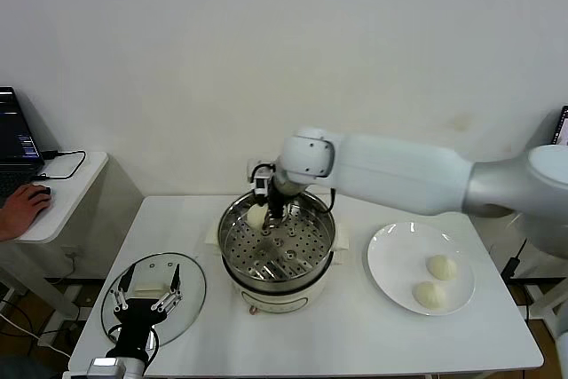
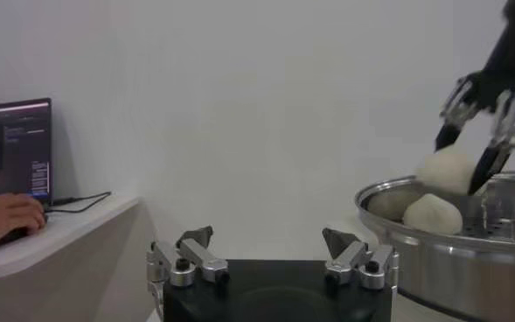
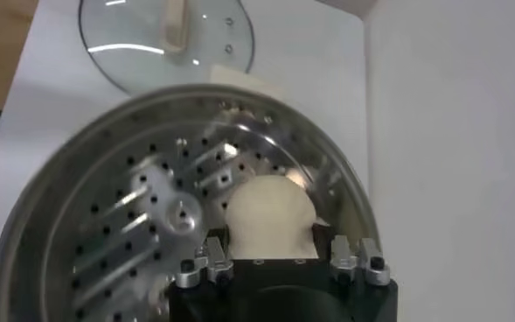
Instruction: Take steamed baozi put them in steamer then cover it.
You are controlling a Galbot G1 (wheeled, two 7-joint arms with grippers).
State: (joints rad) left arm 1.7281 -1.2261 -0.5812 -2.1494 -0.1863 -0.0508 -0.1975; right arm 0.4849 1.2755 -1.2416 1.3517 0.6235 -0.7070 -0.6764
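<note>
The white table point(image 1: 355, 335) carries the steamer point(image 1: 277, 259) at its middle, a white plate point(image 1: 390, 264) toward the robot's right and a glass lid point(image 1: 191, 295) toward its left. The right arm reaches across from the right, and the right tool point(image 1: 269, 213) hangs over the far rim of the steamer, pinching one baozi point(image 1: 257, 216). The right wrist view shows what the head view hides: that bun point(image 3: 268, 213) sits squeezed between the two fingers, just above the perforated tray point(image 3: 152, 219). Only the left wrist view shows a second bun point(image 2: 432, 214) lying in the steamer below the held one. Two more buns point(image 1: 435, 281) rest on the plate. The left tool point(image 1: 142, 299) hovers over the lid, fingers spread wide.
</note>
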